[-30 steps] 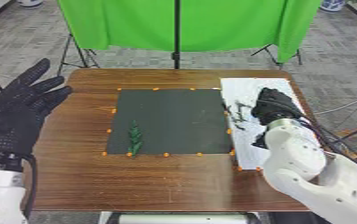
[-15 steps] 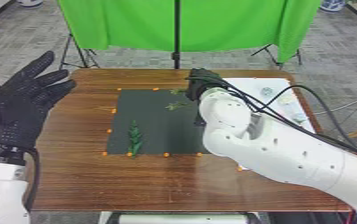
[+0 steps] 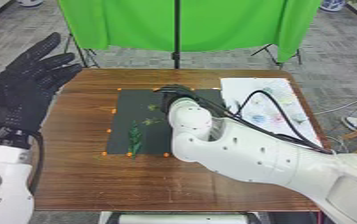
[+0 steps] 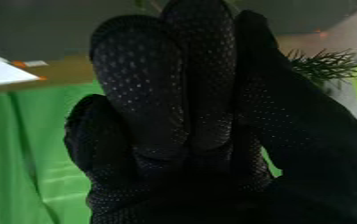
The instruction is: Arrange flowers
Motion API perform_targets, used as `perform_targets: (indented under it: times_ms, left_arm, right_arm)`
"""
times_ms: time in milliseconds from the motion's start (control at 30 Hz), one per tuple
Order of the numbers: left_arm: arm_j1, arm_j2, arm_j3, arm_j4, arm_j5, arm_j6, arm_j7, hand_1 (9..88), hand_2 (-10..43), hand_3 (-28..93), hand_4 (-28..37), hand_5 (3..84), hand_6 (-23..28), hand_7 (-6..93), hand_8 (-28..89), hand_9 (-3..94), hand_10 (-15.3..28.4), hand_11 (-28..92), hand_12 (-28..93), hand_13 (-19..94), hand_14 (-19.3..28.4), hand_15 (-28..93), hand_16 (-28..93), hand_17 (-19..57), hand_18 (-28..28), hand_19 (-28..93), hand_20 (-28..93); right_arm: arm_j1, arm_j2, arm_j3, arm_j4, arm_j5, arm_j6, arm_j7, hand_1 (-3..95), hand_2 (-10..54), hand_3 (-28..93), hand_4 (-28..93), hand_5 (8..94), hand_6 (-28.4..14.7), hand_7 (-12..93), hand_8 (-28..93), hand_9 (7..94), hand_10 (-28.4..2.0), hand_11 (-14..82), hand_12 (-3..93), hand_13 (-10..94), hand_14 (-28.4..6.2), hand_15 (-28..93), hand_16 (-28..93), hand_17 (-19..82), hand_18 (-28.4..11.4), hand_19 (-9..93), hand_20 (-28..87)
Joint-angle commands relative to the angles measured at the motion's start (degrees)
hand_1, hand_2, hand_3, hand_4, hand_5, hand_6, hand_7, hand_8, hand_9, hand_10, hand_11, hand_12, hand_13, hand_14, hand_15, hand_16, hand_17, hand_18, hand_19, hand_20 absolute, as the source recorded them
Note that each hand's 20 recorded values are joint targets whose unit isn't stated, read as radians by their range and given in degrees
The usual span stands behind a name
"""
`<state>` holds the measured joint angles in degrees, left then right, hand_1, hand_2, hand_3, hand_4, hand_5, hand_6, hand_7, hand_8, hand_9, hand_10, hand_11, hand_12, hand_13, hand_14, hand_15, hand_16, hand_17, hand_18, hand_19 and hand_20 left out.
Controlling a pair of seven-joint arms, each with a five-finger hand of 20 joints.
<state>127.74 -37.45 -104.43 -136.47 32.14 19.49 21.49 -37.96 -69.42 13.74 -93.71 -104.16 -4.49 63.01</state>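
- Table (image 3: pixel 192 187): brown wood, reaching from the near edge back beneath everything laid out.
- Left hand (image 3: pixel 19 97): raised off the table's left side, fingers spread and extended, released, nothing in it.
- Leaf (image 3: pixel 134 141): dark green, lying lengthwise on the mat's near left part, tip pointing away.
- Mat (image 3: pixel 126 105): dark grey, flat on the table, orange dots along its edges.
- Right hand (image 3: pixel 174 95): over the mat's far right part, grasping the spray; in the right wrist view its thumb lies close against its fingers.
- Spray (image 3: pixel 151 121): thin and green, sticking out left of the right hand, over the mat beyond the leaf.
- Sheet (image 3: pixel 235 89): white, on the table right of the mat, with pale flowers, a blue one (image 3: pixel 260 119) among them.
- Cloth (image 3: pixel 237 25): bright green, hanging past the table's far edge.
- Pole (image 3: pixel 177 30): black, upright in front of the cloth.
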Motion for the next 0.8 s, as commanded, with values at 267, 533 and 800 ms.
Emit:
perform_targets:
  times_ms: [267, 533, 800]
  left_arm:
    - [-2.1, -0.14, 2.58, 1.14, 0.55, -1.87, -1.03, 21.0, 7.4, 78, -28.3, 33.1, 7.2, 11.2, -8, 30.3, 18.7, 26, 11, 23, 25.8, 48, -9, -8.8, 21.1, 53, 8]
    - [-1.5, -0.45, 2.88, 0.92, 0.72, -1.69, -0.99, 21.0, 7.3, 78, -28.3, 33.2, 7.3, 11.3, -8, 30.4, 18.8, 26, 11, 23, 25.8, 48, -9, -8.8, 21.1, 53, 8]
    - [2.7, -1.85, 0.39, -0.10, 0.43, -0.91, -0.72, 21.1, 7.4, 78, -28.3, 33.2, 7.3, 11.3, -8, 30.5, 18.7, 26, 11, 23, 25.9, 48, -9, -8.8, 21.1, 53, 8]
  right_arm:
    - [-2.3, -2.0, 0.0, 0.1, 1.0, -2.1, 1.9, 51.2, -9.5, 69, -27, 88.9, -2.3, 14, 8, 93.7, -10.2, 32.9, 15.0, 92, -6.6, 52, 21, 58, -17.1, 93, 31]
    - [-4.1, -2.6, 1.9, -1.1, 1.3, -4.1, 2.0, 42.1, -9.4, 70, -26, 86.6, -3.0, 13, 2, 93.7, -10.7, 30.4, 16.4, 90, -7.3, 53, 20, 58, -17.6, 93, 31]
    - [-4.0, 3.1, 1.0, -6.5, -0.3, 1.2, 0.3, 32.1, -0.8, 68, -24, 84.9, -3.7, 14, -10, 93.7, -11.8, 29.1, 16.7, 90, -8.2, 54, 19, 58, -18.0, 93, 31]
